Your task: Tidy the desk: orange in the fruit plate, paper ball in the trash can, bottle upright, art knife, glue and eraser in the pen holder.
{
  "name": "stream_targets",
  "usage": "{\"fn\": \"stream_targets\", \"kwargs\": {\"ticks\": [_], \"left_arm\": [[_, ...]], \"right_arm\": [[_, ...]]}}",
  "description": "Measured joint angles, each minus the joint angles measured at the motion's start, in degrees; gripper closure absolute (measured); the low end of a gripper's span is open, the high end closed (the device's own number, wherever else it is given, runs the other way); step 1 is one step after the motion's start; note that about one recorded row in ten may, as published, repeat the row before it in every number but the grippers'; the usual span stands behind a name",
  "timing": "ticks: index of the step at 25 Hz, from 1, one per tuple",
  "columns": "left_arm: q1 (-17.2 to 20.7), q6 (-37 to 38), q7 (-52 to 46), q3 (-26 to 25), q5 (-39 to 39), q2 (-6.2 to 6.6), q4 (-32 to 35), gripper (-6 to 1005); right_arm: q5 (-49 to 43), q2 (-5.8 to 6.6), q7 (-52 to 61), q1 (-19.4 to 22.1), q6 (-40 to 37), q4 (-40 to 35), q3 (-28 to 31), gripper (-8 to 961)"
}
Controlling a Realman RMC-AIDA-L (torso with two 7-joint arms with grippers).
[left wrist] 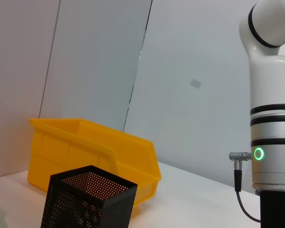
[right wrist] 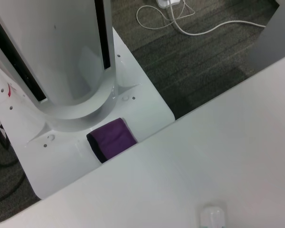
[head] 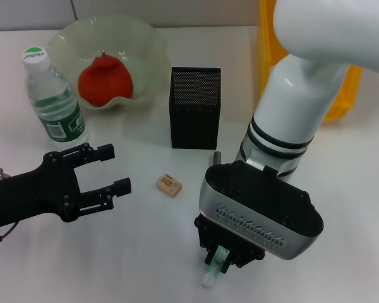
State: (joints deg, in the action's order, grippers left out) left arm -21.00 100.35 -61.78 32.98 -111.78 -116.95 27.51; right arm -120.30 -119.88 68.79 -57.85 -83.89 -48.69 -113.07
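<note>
Right gripper [head: 216,262]: low at desk's near edge, part open around 1 green-and-white item, seemingly the glue [head: 210,275]. Advice: grip it, lift clear, keep it vertical, then carry to pen holder [head: 195,107].
Left gripper [head: 107,169]: idle, jaws wide.
Eraser [head: 168,185]: on desk, between grippers.

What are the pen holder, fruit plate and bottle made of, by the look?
Pen holder: black perforated mesh, likely metal, matte; fine holes show. Fruit plate: translucent pale green with a wavy rim, glass or plastic, glossy. Bottle: clear plastic, ribbed, white cap, green label.
</note>
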Motion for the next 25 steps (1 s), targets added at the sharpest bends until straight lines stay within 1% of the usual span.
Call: {"fn": "stream_targets", "kwargs": {"ticks": [25], "left_arm": [[0.0,0.0,0.1,0.0,0.1,-0.09,0.0,228]], "right_arm": [[-0.2,0.0,0.9,0.1,1.3,0.6,-0.8,751]]}}
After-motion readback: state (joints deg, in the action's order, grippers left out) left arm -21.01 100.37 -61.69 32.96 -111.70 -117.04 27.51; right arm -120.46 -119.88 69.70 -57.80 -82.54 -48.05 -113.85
